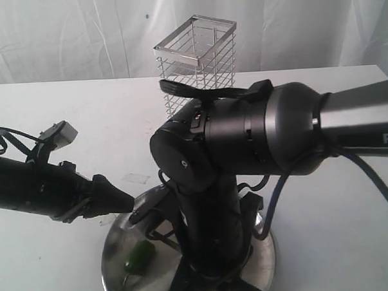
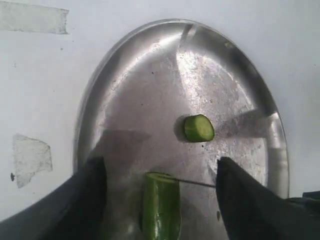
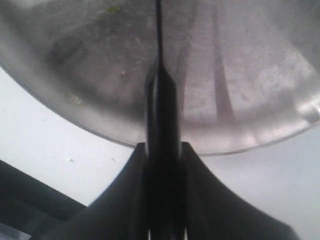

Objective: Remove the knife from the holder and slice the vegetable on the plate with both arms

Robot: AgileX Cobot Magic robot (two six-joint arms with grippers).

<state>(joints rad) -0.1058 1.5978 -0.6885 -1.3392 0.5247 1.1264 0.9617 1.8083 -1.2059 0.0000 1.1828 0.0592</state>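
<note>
The steel plate (image 2: 150,75) lies on the white table. On it sits the green chili (image 2: 161,207) with a cut end, and one cut round slice (image 2: 198,128) lies apart from it. My left gripper (image 2: 160,166) is open, its fingers (image 2: 90,192) standing on either side of the chili without touching it. The knife's thin blade (image 2: 197,183) meets the chili's cut end. My right gripper (image 3: 162,152) is shut on the knife's black handle (image 3: 161,110), blade edge-on over the plate (image 3: 240,75). In the exterior view the chili (image 1: 141,256) shows on the plate (image 1: 115,252) beside the left gripper (image 1: 122,203); the right arm (image 1: 245,137) hides the knife.
The wire holder (image 1: 197,61) stands at the back of the table, behind the right arm, with nothing in it. Tape patches (image 2: 31,157) stick to the table beside the plate. A white curtain closes off the back.
</note>
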